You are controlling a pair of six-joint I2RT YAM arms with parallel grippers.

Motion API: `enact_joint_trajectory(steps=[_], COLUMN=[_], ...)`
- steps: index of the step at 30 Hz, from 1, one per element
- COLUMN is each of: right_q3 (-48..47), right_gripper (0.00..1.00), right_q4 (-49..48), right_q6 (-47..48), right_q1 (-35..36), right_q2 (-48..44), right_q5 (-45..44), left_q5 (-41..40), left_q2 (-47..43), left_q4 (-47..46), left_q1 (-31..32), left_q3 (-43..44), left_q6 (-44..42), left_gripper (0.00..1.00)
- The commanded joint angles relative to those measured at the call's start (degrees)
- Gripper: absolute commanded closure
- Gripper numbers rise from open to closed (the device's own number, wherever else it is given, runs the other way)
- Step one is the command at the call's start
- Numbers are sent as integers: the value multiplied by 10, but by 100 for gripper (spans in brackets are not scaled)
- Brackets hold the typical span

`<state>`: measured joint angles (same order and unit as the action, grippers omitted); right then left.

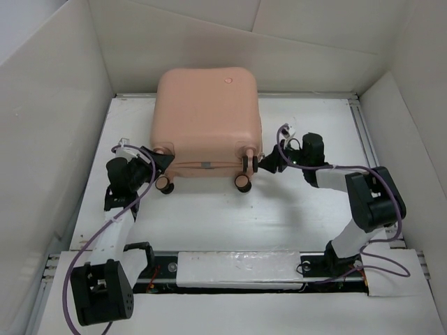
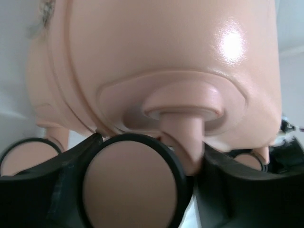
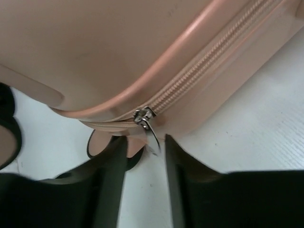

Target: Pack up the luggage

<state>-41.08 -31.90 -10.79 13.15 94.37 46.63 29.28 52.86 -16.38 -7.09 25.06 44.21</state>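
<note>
The peach-pink luggage (image 1: 207,118) lies flat, closed but not zipped up, at the back middle of the white table (image 1: 293,209), its wheels toward me. My left gripper (image 1: 162,166) is at its near-left corner. In the left wrist view a pink, black-rimmed caster wheel (image 2: 130,185) fills the gap of the left gripper (image 2: 152,147), rim against one finger (image 2: 47,190) and fork against the other. My right gripper (image 1: 267,162) is at the near-right corner. Its fingers (image 3: 111,171) stand apart on either side of the silver zipper pull (image 3: 152,135), not pinching it.
White cardboard walls (image 1: 42,139) close in the table on the left, back and right. A second wheel (image 2: 23,156) shows further left, and the near-right wheel (image 1: 243,183) sticks out toward me. A metal rail (image 1: 230,269) with the arm bases runs along the near edge.
</note>
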Motion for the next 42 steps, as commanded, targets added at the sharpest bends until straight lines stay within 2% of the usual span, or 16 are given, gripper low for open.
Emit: enact_joint_trajectory(steps=[1, 2, 3, 4, 5, 12, 17, 21, 28, 29, 31, 35, 36, 38, 39, 42], right_q3=[-22, -22, -13, -7, -1, 34, 52, 68, 101, 101, 117, 145, 158, 169, 175, 174], right_gripper=[61, 71, 77, 81, 85, 100, 100, 100, 100, 100, 100, 100, 100, 100, 100, 100], right_q4=[-29, -41, -49, -57, -63, -48, -3, 23, 72, 79, 95, 95, 95, 77, 64, 8], right_q6=[-8, -8, -14, -20, -20, -20, -6, 0, -6, -6, -12, -27, -34, -48, -54, -60], right_q1=[0, 0, 0, 0, 0, 14, 31, 46, 122, 152, 189, 306, 364, 424, 477, 549], right_q2=[21, 27, 27, 20, 20, -57, -123, -161, -237, -247, -276, -327, -344, -350, -356, -313], right_q5=[31, 31, 31, 31, 24, -56, -116, -169, -285, -336, -383, -479, -526, -577, -601, -681], left_q5=[20, 20, 20, 20, 20, 39, 39, 39, 59, 67, 81, 87, 87, 87, 94, 100], left_q2=[14, 14, 8, 8, -6, -72, -93, -98, -116, -116, -116, -116, -116, -116, -116, -122], left_q4=[-73, -73, -73, -73, -65, -9, 42, 49, 43, 33, 7, -39, -44, -56, -62, -76], left_q1=[1, 1, 1, 1, 1, 1, 1, 1, 1, 1, 1, 1, 1, 1, 1, 1], left_q3=[26, 33, 33, 41, 46, 121, 178, 178, 157, 150, 109, 67, 61, 56, 56, 35], left_q6=[27, 27, 33, 33, 33, 39, 26, 26, 31, 39, 63, 85, 93, 99, 106, 115], left_gripper=[51, 64, 87, 96, 100, 100, 100, 100, 100, 100, 100, 100, 100, 100, 100, 100])
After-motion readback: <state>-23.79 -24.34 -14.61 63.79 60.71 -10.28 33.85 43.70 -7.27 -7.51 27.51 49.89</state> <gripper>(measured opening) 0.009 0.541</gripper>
